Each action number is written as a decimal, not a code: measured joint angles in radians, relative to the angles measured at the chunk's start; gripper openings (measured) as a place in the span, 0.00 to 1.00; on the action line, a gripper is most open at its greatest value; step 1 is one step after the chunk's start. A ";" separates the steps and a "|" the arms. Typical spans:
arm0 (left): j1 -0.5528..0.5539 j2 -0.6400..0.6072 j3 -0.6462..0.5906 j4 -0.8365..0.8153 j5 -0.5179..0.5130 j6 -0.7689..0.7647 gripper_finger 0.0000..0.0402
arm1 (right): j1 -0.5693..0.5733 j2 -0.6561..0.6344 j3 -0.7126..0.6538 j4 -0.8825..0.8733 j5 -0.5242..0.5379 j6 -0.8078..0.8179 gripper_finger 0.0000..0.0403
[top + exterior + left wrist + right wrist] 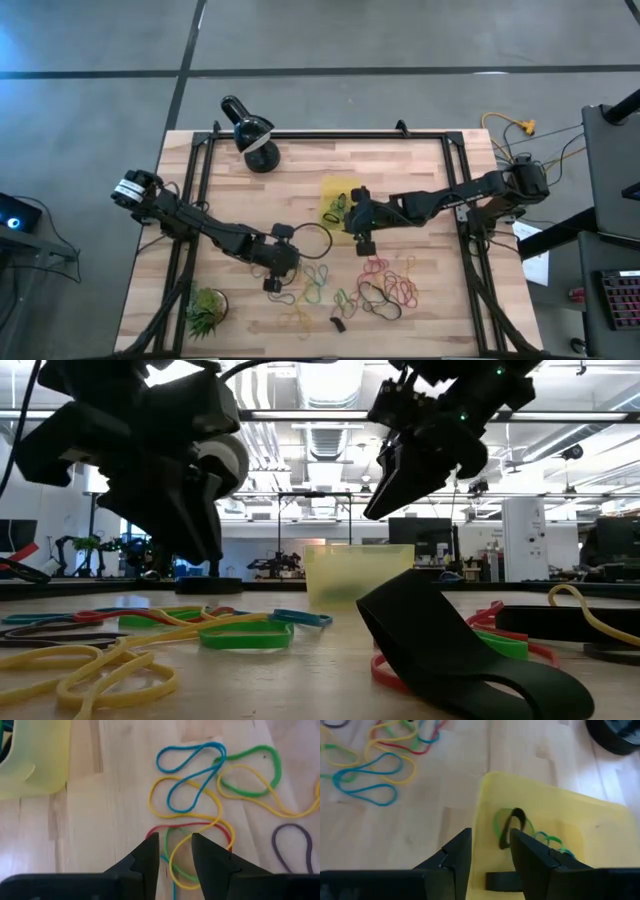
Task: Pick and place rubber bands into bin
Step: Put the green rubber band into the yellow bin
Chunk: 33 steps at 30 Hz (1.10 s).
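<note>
Black rubber band (450, 650) foremost, one yellow bin (355, 572), two claws.

A light wooden butcher-block bench (400, 160) stands on a grey concrete floor (400, 40) crossed by dark seam lines. A black frame (330, 133) runs along the bench's far edge. Yellow cables (515, 127) lie beside dark equipment (610, 200) on the right. Across the bench, an open workshop shows a white ceiling with strip lights (300, 420), monitors (420, 538) and a white cabinet (522, 540).
</note>
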 joint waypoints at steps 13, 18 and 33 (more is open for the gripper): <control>0.007 0.101 0.000 0.066 -0.025 0.001 0.17 | 0.040 0.000 -0.001 0.015 0.006 0.034 0.26; 0.009 0.124 0.003 0.067 -0.025 -0.002 0.17 | 0.043 0.000 -0.002 0.013 0.005 0.037 0.24; 0.014 0.128 0.003 0.054 0.006 -0.051 0.17 | 0.043 0.000 -0.003 0.014 0.006 0.054 0.19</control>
